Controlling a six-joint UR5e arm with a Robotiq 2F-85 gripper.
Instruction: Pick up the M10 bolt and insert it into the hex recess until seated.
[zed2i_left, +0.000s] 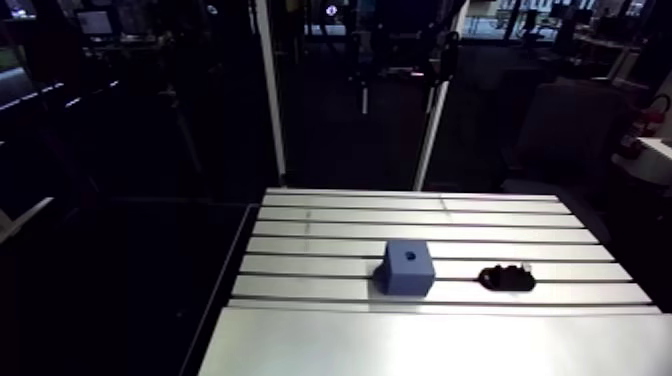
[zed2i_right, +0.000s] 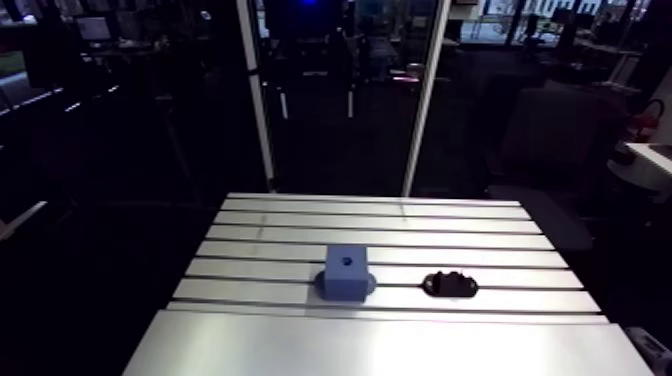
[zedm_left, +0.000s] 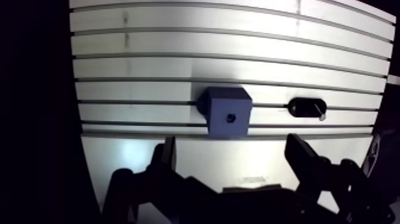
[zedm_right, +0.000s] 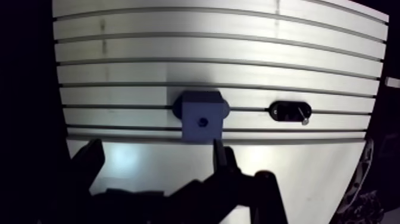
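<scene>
Slotted aluminium table (zed2i_left: 420, 215) carries all items. Black two-finger gripper (zedm_left: 232, 152) hangs over the table's plain near strip, jaws wide apart and empty. Blue cube block (zedm_left: 228, 112) with a dark top recess (zedm_left: 231, 117) sits ahead, centred between the jaws. Black oval holder (zedm_left: 306, 109) lies beside the block, apart from it. Small silvery M10 bolt (zedm_left: 319, 112) rests on the holder, ahead of one finger and clear of it.

Hand (zedm_left: 232, 142) hovers high, pointing down; fingers (zedm_left: 165, 158) spread wide, nothing gripped between.
</scene>
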